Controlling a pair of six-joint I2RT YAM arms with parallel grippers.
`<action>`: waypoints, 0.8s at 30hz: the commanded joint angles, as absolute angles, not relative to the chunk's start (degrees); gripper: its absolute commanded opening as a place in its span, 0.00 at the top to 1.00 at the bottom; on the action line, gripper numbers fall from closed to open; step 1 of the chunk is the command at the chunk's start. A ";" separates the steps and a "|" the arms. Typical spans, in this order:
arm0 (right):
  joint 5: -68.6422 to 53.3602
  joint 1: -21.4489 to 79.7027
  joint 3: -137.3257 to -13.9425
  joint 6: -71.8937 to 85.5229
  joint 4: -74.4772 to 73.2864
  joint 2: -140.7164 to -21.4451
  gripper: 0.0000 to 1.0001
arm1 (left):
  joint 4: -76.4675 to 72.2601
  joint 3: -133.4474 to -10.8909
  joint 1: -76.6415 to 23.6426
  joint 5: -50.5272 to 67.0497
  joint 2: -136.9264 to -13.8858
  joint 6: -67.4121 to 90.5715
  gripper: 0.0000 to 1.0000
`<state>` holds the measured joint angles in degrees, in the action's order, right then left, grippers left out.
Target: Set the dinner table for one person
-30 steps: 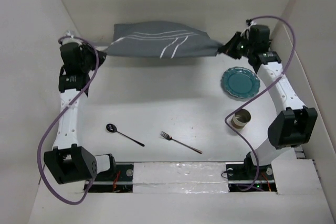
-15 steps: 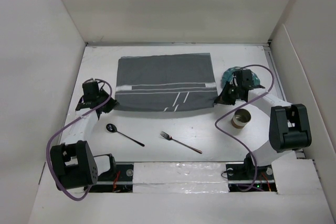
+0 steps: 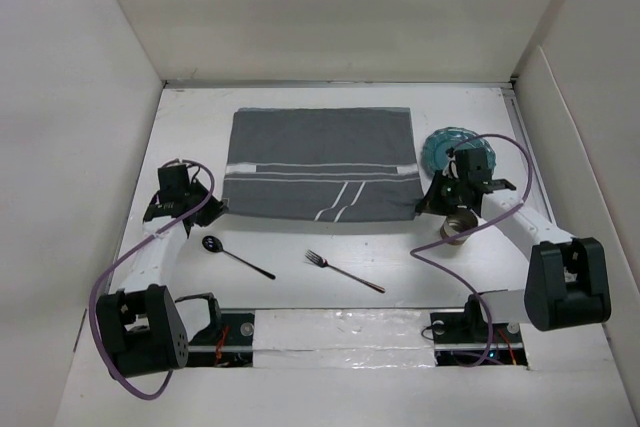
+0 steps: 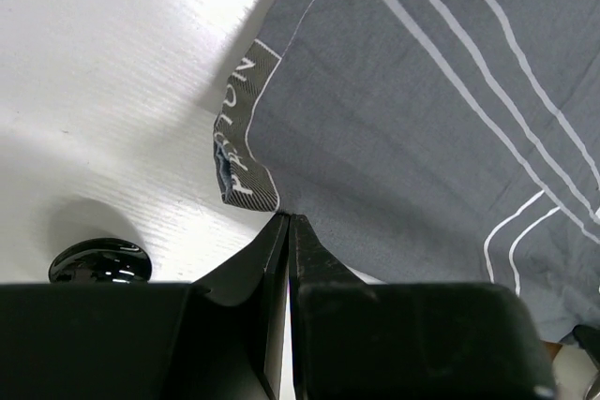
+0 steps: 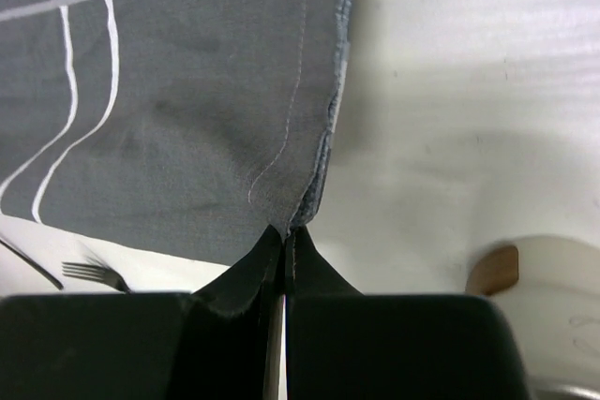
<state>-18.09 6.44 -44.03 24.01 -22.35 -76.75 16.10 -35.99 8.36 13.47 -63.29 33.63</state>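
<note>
The table (image 3: 300, 237) is a large white rectangle, flat, matte and smooth, filling the floor of the top view between tall white walls (image 3: 330, 7) on its left, far and right sides (its near edge runs along the bottom of that view). It lies level. A grey striped mat (image 3: 320, 162) covers part of its far half, while the near half is mostly bare. Up close, in the wrist views, the white shows a faint fine grain and soft shadows.
</note>
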 commanded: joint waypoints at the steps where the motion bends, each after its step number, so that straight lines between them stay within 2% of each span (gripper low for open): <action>1: -15.91 7.03 -42.80 22.24 -24.96 -74.88 1.00 | 17.93 -37.79 8.61 12.83 -62.76 32.52 1.00; 3: -16.00 8.08 -42.63 22.32 -25.22 -74.79 0.97 | 18.19 -37.97 8.61 12.48 -62.23 32.61 1.00; 5: -15.56 8.78 -43.06 22.59 -26.01 -74.88 0.90 | 19.42 -39.11 8.61 12.04 -61.96 32.09 1.00; 6: -15.21 9.40 -44.02 22.67 -26.62 -74.80 0.77 | 20.73 -40.33 8.61 11.95 -61.96 31.30 0.91; 8: -15.12 9.40 -46.04 22.68 -27.59 -74.53 0.65 | 21.27 -41.57 8.61 12.48 -61.26 30.68 0.79; 9: -15.12 9.93 -47.53 22.68 -28.90 -74.36 0.54 | 21.36 -42.18 8.61 12.65 -61.00 30.50 0.68; 10: -15.20 9.93 -51.20 22.50 -29.70 -74.09 0.50 | 21.01 -43.67 8.61 13.18 -60.21 30.32 0.63; 12: -15.12 9.93 -55.52 22.24 -31.28 -73.92 0.40 | 21.09 -45.60 8.61 15.55 -59.85 30.41 0.59; 15: -12.84 8.53 -63.27 22.15 -33.31 -74.18 0.37 | 20.31 -49.30 5.90 16.52 -60.12 31.28 0.60; 16: -11.79 6.79 -64.50 22.50 -32.79 -74.18 0.41 | 19.08 -50.61 5.28 17.92 -60.12 31.46 0.61; 17: -9.25 5.46 -65.38 23.54 -32.00 -74.01 0.50 | 18.12 -50.71 5.27 19.50 -60.03 31.90 0.63; 18: -8.62 3.88 -65.39 24.34 -30.51 -73.74 0.83 | 16.97 -50.80 5.27 20.73 -60.03 32.34 0.65; 19: -8.35 2.04 -65.13 25.30 -29.54 -73.57 1.00 | 15.05 -51.15 5.27 23.35 -60.12 33.13 0.69; 20: -7.65 -1.72 -64.60 27.14 -28.40 -73.48 1.00 | 13.90 -51.24 5.27 24.77 -60.20 33.31 0.76; 21: -6.69 -3.58 -62.86 28.12 -25.69 -73.39 1.00 | 13.10 -51.33 5.27 25.83 -60.73 33.57 0.90; 23: -4.93 -9.45 -61.18 30.92 -24.18 -73.91 1.00 | 10.64 -51.15 5.27 28.82 -61.17 33.58 0.99; 24: -4.49 -11.58 -59.61 31.81 -23.56 -74.53 1.00 | 9.94 -50.89 5.27 29.35 -61.61 33.49 1.00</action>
<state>-9.17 -6.22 -62.48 27.46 -26.50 -73.78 14.70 -49.60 5.32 23.86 -61.34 33.12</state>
